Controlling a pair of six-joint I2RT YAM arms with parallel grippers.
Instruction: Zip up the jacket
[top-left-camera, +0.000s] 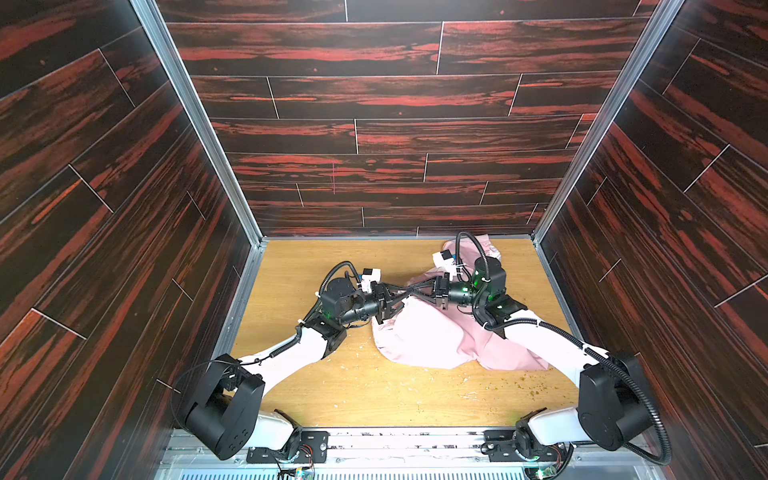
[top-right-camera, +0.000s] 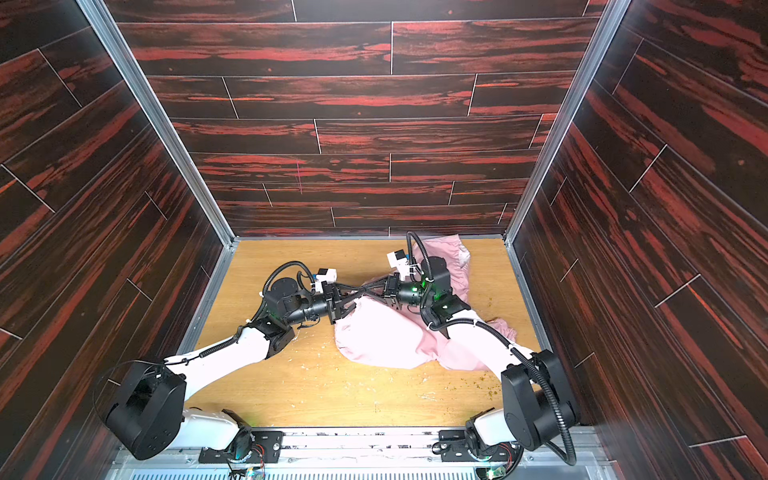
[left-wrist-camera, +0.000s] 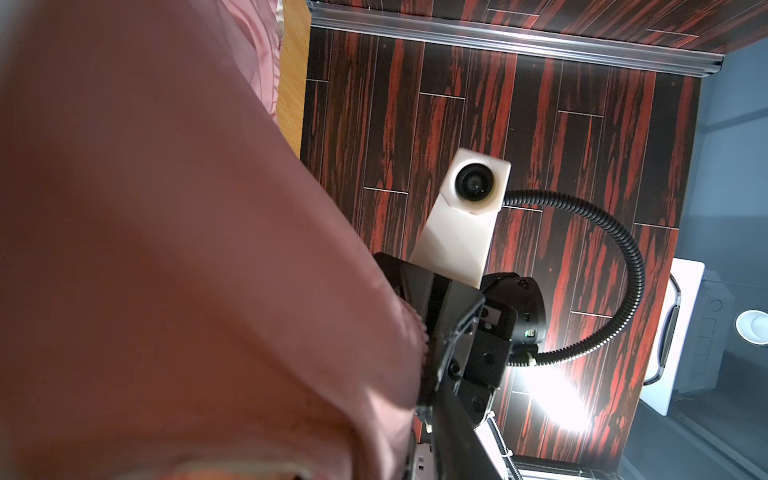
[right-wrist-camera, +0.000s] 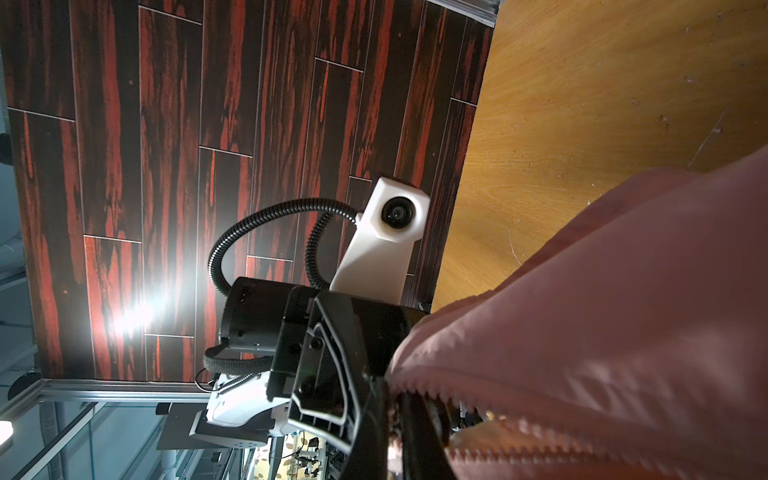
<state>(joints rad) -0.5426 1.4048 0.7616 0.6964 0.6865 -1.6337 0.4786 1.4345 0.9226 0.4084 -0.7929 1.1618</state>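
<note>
Jacket (right-wrist-camera: 623, 311) zipper teeth (right-wrist-camera: 440, 397) show in both wrist views.

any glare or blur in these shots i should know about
In the left wrist view the jacket lies close to the lens as a soft blur, and a lamp glare burns out part of the wall. In the right wrist view a similar hot spot shows, yet the zipper teeth stay fairly sharp. In both top views the light is even and the jacket looks washed pale.
</note>
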